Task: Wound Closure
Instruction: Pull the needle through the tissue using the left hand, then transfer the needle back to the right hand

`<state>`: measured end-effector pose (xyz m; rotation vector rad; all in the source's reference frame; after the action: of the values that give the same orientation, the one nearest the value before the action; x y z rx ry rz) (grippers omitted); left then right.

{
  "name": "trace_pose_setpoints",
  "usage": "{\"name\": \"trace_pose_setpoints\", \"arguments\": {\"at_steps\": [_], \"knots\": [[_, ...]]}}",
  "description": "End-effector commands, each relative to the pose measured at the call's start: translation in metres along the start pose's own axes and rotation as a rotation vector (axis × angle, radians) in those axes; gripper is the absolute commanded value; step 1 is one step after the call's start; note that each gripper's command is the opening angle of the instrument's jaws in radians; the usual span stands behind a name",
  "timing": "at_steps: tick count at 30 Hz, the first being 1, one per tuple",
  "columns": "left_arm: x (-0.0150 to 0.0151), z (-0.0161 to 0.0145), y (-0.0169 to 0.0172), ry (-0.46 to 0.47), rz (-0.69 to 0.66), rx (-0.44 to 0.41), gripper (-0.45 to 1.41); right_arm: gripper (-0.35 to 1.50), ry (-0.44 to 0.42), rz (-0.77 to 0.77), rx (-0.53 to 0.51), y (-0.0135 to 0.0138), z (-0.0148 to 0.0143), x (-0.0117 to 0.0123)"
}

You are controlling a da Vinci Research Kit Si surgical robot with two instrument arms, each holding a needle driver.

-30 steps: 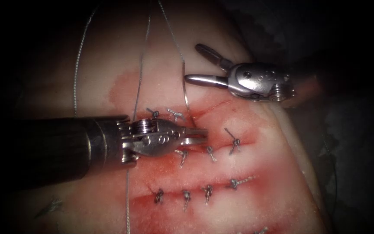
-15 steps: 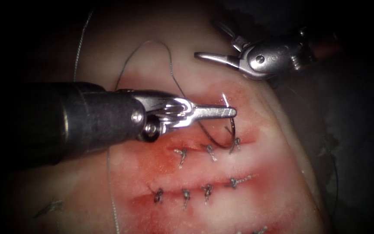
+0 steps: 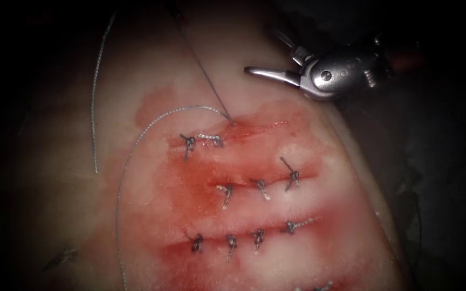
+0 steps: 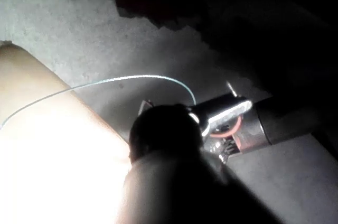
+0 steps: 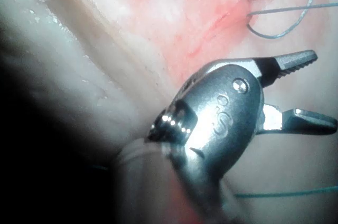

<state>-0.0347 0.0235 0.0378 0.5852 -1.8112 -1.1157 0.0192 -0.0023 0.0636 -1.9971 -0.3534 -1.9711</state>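
We log the thread [image 3: 128, 161] as a fine twisted strand arcing over the pale tissue [image 3: 152, 215] left of the cut [image 3: 254, 128], then rising taut from its left end toward the dark upper edge. In the left wrist view the left tool [image 4: 219, 121] sits mostly in shadow; thread runs to it, and its jaws probably pinch it, though we cannot tell. Knotted stitches [image 3: 200, 140] close three cuts amid red fluid [image 3: 200, 183]. The right tool [image 3: 268, 54] hovers beyond the tissue's upper right, serrated steel jaws spread, holding nothing.
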Motion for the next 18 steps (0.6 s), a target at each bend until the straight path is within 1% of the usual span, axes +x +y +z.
{"name": "trace_pose_setpoints", "arguments": {"at_steps": [1,2,3,4,5,6,7,8,9,10,11,12,13,14,15,16,17,18], "knots": [[-0.0014,0.0006,-0.0002,0.0,0.039,0.003,-0.45,1.4,-0.003,0.004,0.011,0.0,0.0005,0.0002],[-0.0026,0.0005,-0.0012,-0.002,0.115,0.0,-0.45,1.4,-0.009,0.008,0.022,-0.0002,0.0005,-0.0002],[-0.0026,0.0005,-0.0012,-0.002,0.115,0.0,-0.45,1.4,-0.009,0.008,0.022,-0.0002,0.0005,-0.0002],[-0.003,0.0006,-0.0017,-0.001,0.147,-0.002,-0.45,1.4,-0.011,0.01,0.029,-0.0003,0.0005,-0.0003],[-0.0028,0.0008,-0.002,-0.003,0.214,-0.006,-0.45,1.4,-0.021,0.018,0.047,-0.0004,0.0005,-0.0006],[-0.0028,0.0008,-0.002,-0.003,0.214,-0.006,-0.45,1.4,-0.021,0.018,0.047,-0.0004,0.0005,-0.0006],[-0.0024,0.0011,-0.0021,-0.005,0.277,-0.008,-0.45,1.4,-0.028,0.03,0.059,-0.0004,0.0005,-0.0007],[-0.0013,0.0016,-0.002,-0.011,0.364,-0.013,-0.45,1.4,-0.036,0.065,0.081,-0.0003,0.0005,-0.0008],[-0.0002,0.002,-0.0017,0.007,0.452,-0.02,-0.45,1.38,-0.039,0.076,0.09,-0.0002,0.0005,-0.0009],[0.0007,0.0024,-0.0014,0.031,0.498,-0.025,-0.45,1.38,-0.04,0.117,0.109,-0.0001,0.0004,-0.001],[0.0041,0.0031,-0.0005,0.166,0.657,-0.041,-0.45,1.35,-0.015,0.206,0.147,0.0004,0.0003,-0.001],[0.0078,0.0037,0.0004,0.334,0.743,-0.041,-0.45,1.25,0.09,0.528,0.173,0.0018,0.0,-0.0006],[0.0099,0.0039,0.001,0.411,0.799,-0.034,-0.45,1.18,0.056,0.685,0.204,0.0023,-0.0002,-0.001],[0.0125,0.0041,0.0019,0.495,0.859,-0.006,-0.45,1.11,0.005,0.784,0.247,0.0025,-0.0004,-0.0017],[0.0143,0.0041,0.0025,0.538,0.895,0.023,-0.45,1.03,-0.039,0.844,0.289,0.0026,-0.0007,-0.0023],[0.0161,0.004,0.0032,0.565,0.944,0.051,-0.45,0.99,-0.083,0.891,0.339,0.0025,-0.0013,-0.0032],[0.0183,0.0038,0.0039,0.592,0.99,0.084,-0.45,1.01,-0.092,0.903,0.359,0.0024,-0.0016,-0.0037],[0.0207,0.0034,0.0048,0.646,1.021,0.11,-0.45,1.11,-0.091,0.917,0.394,0.0021,-0.0023,-0.0045]]}}
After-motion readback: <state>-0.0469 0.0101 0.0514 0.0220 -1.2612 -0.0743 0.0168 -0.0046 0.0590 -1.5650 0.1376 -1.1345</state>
